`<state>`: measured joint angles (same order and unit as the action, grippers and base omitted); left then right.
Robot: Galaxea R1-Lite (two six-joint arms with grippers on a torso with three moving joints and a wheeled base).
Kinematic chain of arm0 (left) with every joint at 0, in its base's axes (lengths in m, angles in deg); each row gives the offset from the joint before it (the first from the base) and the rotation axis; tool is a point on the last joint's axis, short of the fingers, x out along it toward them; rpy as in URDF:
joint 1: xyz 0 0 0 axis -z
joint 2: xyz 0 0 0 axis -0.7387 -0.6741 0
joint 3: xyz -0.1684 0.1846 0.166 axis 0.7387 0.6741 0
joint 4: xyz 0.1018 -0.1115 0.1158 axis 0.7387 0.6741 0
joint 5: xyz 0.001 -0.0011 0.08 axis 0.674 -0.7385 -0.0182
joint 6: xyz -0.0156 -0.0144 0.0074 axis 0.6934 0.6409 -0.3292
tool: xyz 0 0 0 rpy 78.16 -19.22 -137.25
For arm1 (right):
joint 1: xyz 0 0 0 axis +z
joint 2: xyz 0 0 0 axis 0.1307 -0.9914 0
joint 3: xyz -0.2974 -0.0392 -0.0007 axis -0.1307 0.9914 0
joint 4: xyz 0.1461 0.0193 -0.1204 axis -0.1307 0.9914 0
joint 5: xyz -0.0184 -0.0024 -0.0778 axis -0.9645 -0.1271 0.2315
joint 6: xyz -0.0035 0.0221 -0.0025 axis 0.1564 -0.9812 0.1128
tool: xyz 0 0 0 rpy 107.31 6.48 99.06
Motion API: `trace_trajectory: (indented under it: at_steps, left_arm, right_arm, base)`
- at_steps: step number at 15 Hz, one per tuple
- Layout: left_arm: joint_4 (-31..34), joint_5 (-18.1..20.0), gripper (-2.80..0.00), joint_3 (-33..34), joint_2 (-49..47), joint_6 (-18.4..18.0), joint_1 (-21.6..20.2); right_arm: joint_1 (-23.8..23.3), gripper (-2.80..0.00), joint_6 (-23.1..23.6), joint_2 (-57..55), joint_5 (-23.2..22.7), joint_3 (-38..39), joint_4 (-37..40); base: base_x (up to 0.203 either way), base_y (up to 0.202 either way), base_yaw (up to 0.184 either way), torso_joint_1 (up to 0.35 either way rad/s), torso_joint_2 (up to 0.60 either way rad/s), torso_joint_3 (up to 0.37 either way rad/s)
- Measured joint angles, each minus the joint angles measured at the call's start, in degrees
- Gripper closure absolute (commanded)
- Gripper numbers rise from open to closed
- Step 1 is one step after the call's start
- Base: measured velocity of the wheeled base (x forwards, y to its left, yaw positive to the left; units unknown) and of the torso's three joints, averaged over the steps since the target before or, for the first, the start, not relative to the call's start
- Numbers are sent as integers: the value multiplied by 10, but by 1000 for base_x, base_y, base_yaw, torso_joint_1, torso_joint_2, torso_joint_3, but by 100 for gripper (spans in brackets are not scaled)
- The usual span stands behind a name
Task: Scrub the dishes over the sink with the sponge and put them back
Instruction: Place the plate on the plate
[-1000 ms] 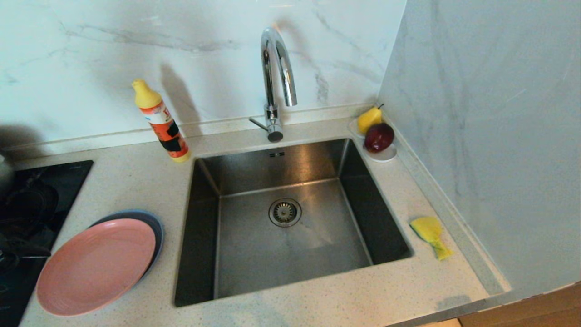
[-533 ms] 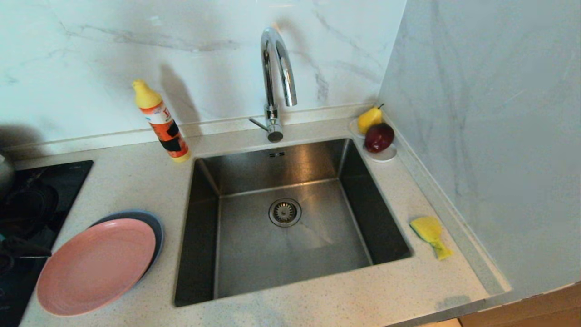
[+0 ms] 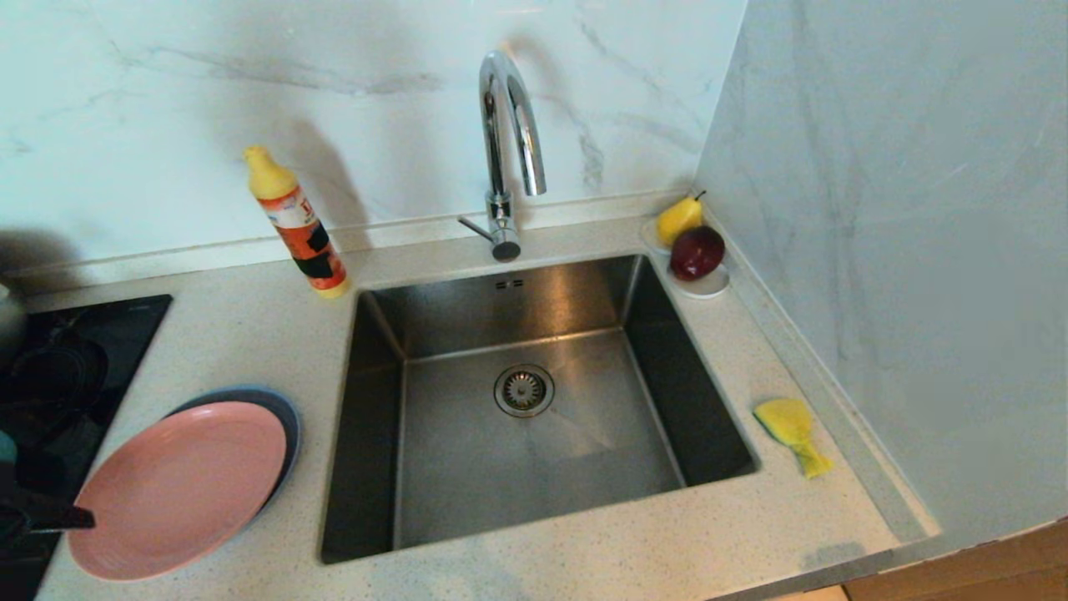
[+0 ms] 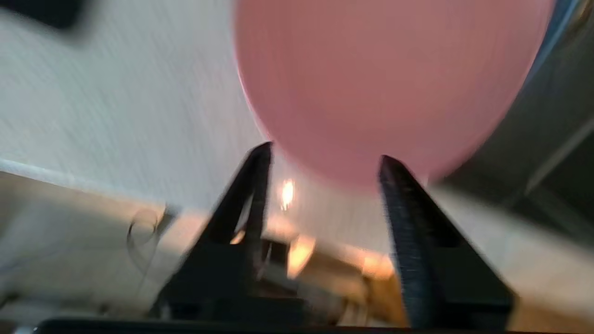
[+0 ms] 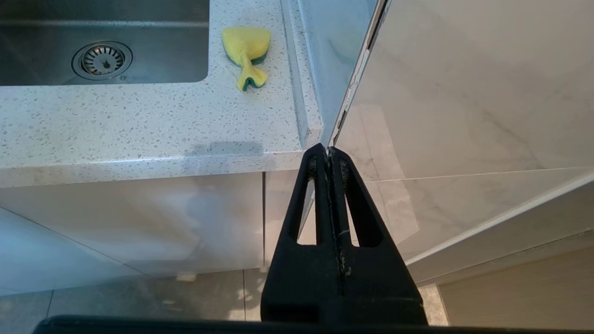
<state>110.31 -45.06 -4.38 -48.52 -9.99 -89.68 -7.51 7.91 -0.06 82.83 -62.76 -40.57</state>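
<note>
the pink plate (image 3: 177, 491) lies on the table (image 3: 250, 334) to the left of the sink (image 3: 534, 401), on top of the blue plate (image 3: 284, 409), of which only a dark blue edge shows behind it and on its right. the left pincer (image 4: 325, 153) is at the left edge of the pink plate; in the head view only a dark tip of it (image 3: 50, 519) shows, just at the plate's rim. in the left wrist view its two fingers (image 4: 253, 185) stand apart, about half open, and the rim of the pink plate (image 4: 380, 79) lies at the gap between their tips. this view is blurred, so i cannot tell if the fingers touch the plate; nothing is gripped between them.

the sponge (image 3: 791, 432) lies on the table to the right of the sink, near the side wall, well apart from the plates. it looks squeezed in the middle. the sink is empty, with the drain (image 3: 524, 390) in its centre and the tap (image 3: 509, 150) behind it.

the right pincer (image 5: 328, 150) hangs out past the table's front edge, at the right, its fingers pressed together with nothing between them.

a bottle (image 3: 296, 224) with a yellow cap stands behind the sink's left corner. a pear (image 3: 678, 219) and a red fruit (image 3: 697, 252) sit on a saucer (image 3: 709, 288) at the back right corner. a black hob (image 3: 58, 367) is at the far left.
</note>
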Motion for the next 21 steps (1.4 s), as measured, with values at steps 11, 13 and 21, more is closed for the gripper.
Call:
trace_trajectory:
  at_steps: [11,13,21]
  left_arm:
    - [52,-3,0,-4,-54,-36,46]
    - [45,-4,0,-13,-73,-35,46]
    - [42,-52,0,-57,-142,-38,57]
  right_arm:
    - [0,0,0,0,0,0,0]
    - [0,0,0,0,0,0,0]
    - [0,0,0,0,0,0,0]
  base:
    - [0,0,0,0,0,0]
    - [0,0,0,0,0,0]
    - [0,0,0,0,0,0]
